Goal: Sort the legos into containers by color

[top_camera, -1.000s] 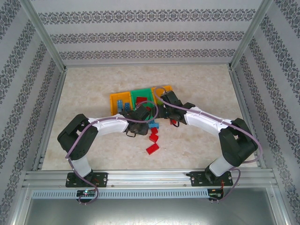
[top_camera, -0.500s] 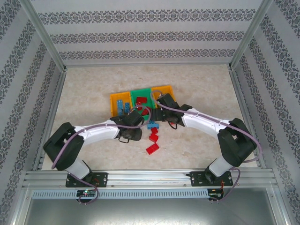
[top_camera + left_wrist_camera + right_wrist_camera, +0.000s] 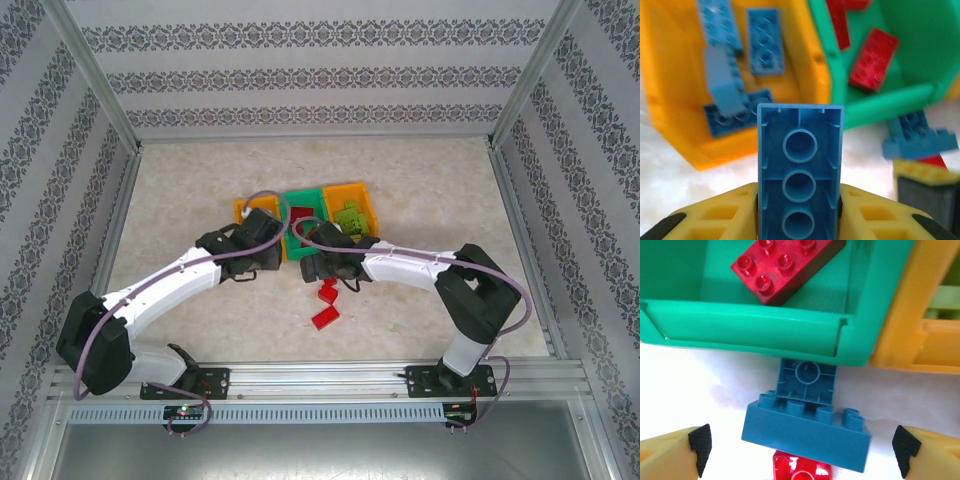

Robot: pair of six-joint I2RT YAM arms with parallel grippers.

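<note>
Gripped endwise in the left pincer (image 3: pixel 800 196), a blue brick (image 3: pixel 800 150) is held just before the orange bin (image 3: pixel 670 75); the right pincer (image 3: pixel 802 447) is spread wide.

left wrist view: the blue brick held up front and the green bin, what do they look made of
The blue brick: looks like rigid moulded plastic, smooth with a slight sheen; its hollow underside shows round tubes and thin ribs. The green bin: probably moulded plastic too, smooth and semi-glossy, with even colour and a rounded lip.
</note>
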